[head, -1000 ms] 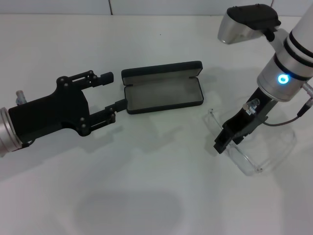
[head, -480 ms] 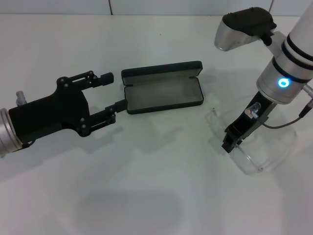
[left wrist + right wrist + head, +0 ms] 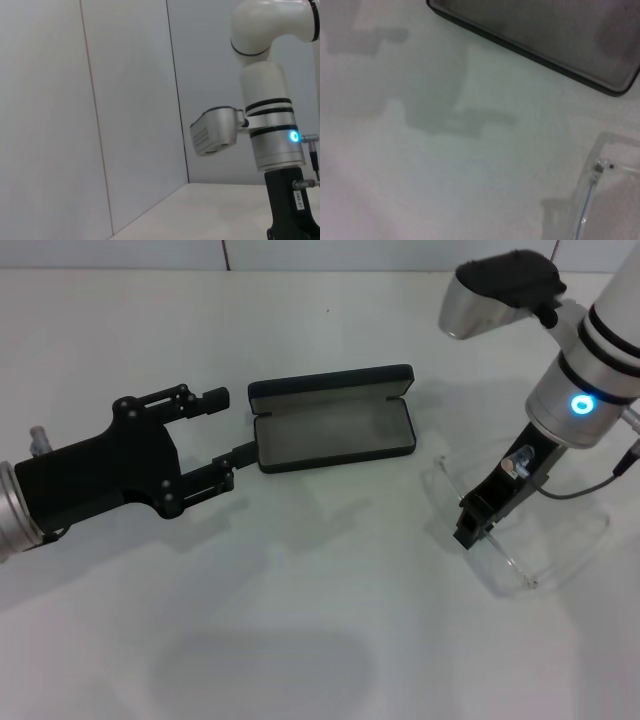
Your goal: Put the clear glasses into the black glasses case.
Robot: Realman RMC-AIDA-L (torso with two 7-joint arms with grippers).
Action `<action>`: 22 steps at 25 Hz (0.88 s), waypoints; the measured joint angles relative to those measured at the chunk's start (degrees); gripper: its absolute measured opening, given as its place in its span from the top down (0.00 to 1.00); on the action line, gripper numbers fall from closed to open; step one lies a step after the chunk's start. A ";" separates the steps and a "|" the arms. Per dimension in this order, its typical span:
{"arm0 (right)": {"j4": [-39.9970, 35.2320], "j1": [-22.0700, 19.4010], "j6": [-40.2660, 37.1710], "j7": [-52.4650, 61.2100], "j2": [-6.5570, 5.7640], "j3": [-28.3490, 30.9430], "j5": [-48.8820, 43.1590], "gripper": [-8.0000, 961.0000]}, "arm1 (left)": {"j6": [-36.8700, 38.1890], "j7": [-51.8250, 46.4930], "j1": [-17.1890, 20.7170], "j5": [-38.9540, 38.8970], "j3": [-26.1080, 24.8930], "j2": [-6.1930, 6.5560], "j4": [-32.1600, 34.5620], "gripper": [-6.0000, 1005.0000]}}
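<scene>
Our right gripper (image 3: 468,533) is down on the transparent wraparound plastic glasses (image 3: 520,540); its fingers are closing. Our left gripper (image 3: 222,430), fingers apart, hovers near the open slim black hinged case (image 3: 333,420).

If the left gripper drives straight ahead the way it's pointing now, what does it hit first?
We can't tell whether it would hit the black glasses case or pass over it: the case lies ahead of the left gripper in the image, but the gripper's height above the table is unclear.

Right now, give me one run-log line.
case: open, empty | glasses: on table, right of case | right gripper: at glasses | left gripper: open, at case's left end
</scene>
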 joint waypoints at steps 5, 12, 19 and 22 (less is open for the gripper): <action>-5.15 -1.43 -1.16 0.86 -0.06 0.01 0.02 0.83 | 0.04 0.00 0.30 -0.25 -0.18 0.01 0.00 0.39; -12.87 -4.50 -4.20 2.39 -0.32 1.29 -0.32 0.85 | 0.08 0.00 0.12 -0.57 -0.28 0.01 0.11 0.39; -24.74 -8.65 -6.96 2.05 -0.32 5.23 0.06 0.86 | 0.35 -0.38 0.00 -2.47 -0.39 0.08 0.10 0.39; -29.14 -10.32 -7.74 1.93 -0.39 5.92 0.13 0.87 | 0.45 -0.41 -0.02 -3.10 -0.40 0.10 0.11 0.39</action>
